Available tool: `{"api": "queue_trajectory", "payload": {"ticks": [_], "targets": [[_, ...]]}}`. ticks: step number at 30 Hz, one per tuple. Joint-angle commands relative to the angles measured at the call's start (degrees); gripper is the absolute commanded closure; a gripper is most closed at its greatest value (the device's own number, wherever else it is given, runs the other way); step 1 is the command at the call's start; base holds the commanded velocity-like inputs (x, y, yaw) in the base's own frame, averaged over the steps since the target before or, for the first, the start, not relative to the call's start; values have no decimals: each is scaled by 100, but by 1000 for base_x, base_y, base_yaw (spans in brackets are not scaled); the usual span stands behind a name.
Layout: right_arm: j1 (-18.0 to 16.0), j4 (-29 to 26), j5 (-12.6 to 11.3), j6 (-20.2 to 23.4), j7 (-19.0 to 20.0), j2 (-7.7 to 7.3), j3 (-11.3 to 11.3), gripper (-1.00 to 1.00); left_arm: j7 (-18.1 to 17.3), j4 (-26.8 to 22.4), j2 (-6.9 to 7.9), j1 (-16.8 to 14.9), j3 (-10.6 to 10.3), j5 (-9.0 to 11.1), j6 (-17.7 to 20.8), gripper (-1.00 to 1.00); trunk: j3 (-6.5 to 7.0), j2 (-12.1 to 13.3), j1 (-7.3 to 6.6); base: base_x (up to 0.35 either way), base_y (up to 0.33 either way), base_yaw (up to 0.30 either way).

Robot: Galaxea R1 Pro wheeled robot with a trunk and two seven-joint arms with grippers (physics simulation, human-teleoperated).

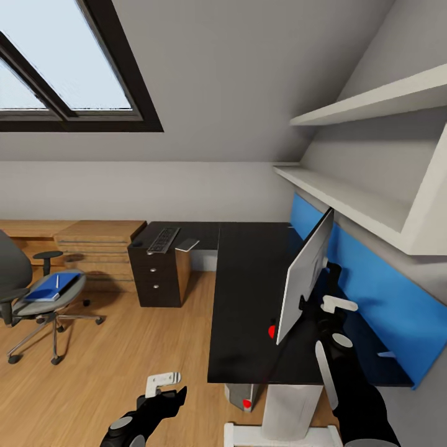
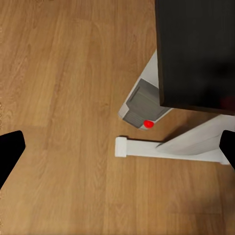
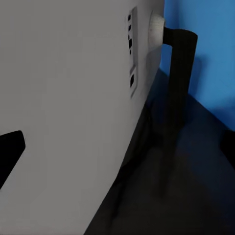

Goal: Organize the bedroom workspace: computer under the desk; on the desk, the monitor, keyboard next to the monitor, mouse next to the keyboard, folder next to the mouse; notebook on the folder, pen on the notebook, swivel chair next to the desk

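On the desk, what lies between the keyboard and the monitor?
In the head view, only a small pale flat item beside the keyboard; after it the desk top is bare until the monitor.

No text, label, brand or number can be read on anything in these views.

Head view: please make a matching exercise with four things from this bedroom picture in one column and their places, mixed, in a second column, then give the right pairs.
Things:
1. wide flat monitor with pale grey back
2. flat bright blue folder
3. flat keyboard with dark keys
4. small silver-grey computer tower with a red dot

Places:
A. on the seat of the grey swivel chair
B. on the floor, under the black-topped desk
C. on the far wing of the desk, above the black drawer unit
D. standing on the desk near the blue back panel

Pairs: 1-D, 2-A, 3-C, 4-B
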Motion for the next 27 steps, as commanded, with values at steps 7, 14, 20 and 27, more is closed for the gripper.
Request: {"api": "queue_trajectory", "payload": {"ticks": [7, 14, 20, 27], "targets": [[-2, 43, 29, 37, 44, 7, -20, -100, 82, -17, 16, -4, -22, 64, 7, -100, -4, -6, 3, -63, 0, 0], [-3, 116, 29, 37, 45, 7, -16, -100, 83, -17, 16, -4, -22, 64, 9, -100, -4, -6, 3, -303, 0, 0], [-2, 125, 29, 37, 45, 7, -15, -100, 83, -14, 16, -4, -22, 64, 15, -100, -4, -6, 3, -245, 98, 0], [-2, 127, 29, 37, 45, 7, -7, -100, 83, -12, 16, -4, -22, 62, 13, -100, -4, -6, 3, -70, 281, 0]]}}
